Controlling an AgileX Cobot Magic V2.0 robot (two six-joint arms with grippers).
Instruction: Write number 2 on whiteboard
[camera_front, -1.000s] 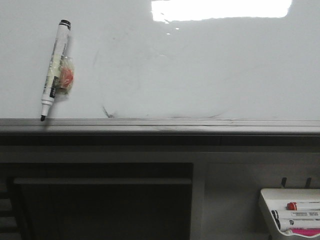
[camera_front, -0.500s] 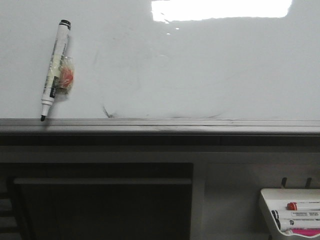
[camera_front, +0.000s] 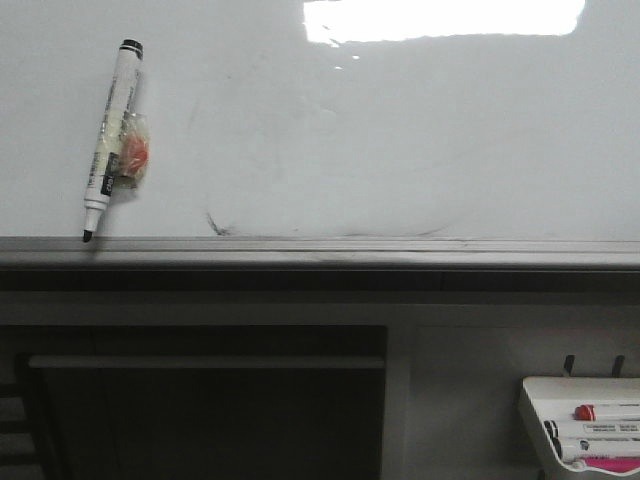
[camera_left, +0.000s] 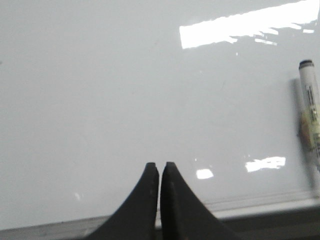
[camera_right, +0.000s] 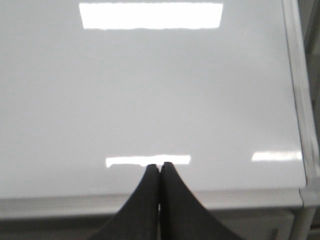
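The whiteboard (camera_front: 400, 130) lies flat, glossy, with a bright glare patch at 12 o'clock in the front view and only faint grey smudges; no written 2 shows on it. A black-capped marker (camera_front: 110, 135) rests on the board toward 10 o'clock, its tip touching the grey rail (camera_front: 320, 250). At 5 o'clock a white tray (camera_front: 535, 420) holds more markers. The left tool (camera_left: 159, 167) and right tool (camera_right: 159, 167) hang over the board, each with tips pressed together, pinching nothing.
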